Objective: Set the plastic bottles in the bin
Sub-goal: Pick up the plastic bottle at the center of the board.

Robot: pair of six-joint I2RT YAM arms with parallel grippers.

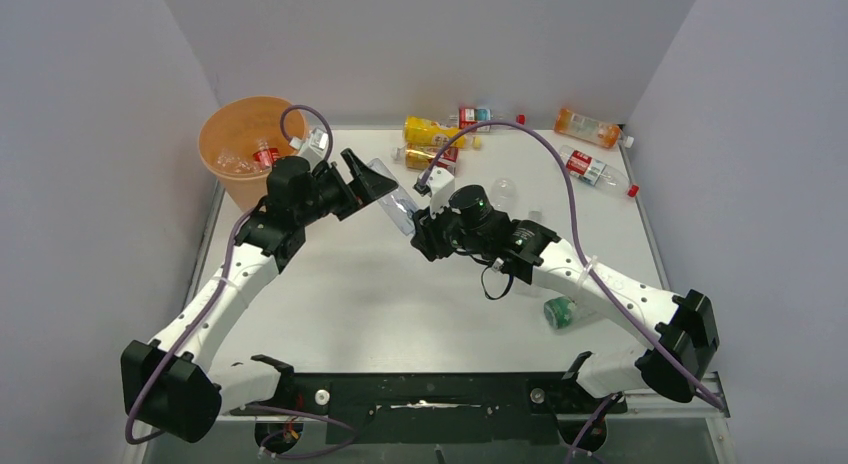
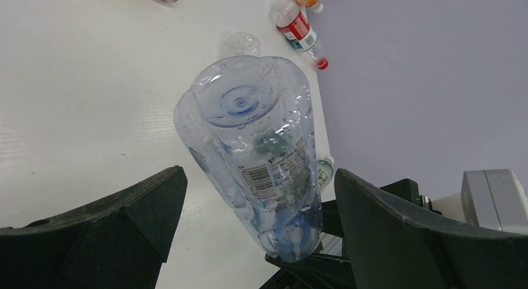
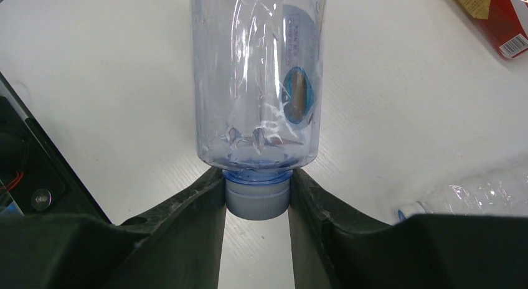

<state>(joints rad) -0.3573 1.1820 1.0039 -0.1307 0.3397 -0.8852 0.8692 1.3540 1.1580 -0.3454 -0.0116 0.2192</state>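
A clear plastic bottle (image 1: 396,200) with a pale blue cap hangs above the table's middle. My right gripper (image 1: 426,214) is shut on its cap (image 3: 257,200), one finger on each side. The bottle's body (image 3: 258,83) points away from that gripper towards the left arm. My left gripper (image 1: 372,182) is open, and its two fingers stand wide on either side of the bottle's lower body (image 2: 255,139) with gaps showing on both sides. The peach-orange bin (image 1: 225,179) stands at the back left, just behind the left wrist, with a few bottles (image 1: 262,156) inside.
More bottles lie on the table: a yellow one (image 1: 432,132), a red-labelled one (image 1: 442,156), an orange one (image 1: 587,127), a clear red-labelled one (image 1: 595,168), a clear one (image 1: 503,192) and a green one (image 1: 560,311) beside the right forearm. Grey walls enclose three sides.
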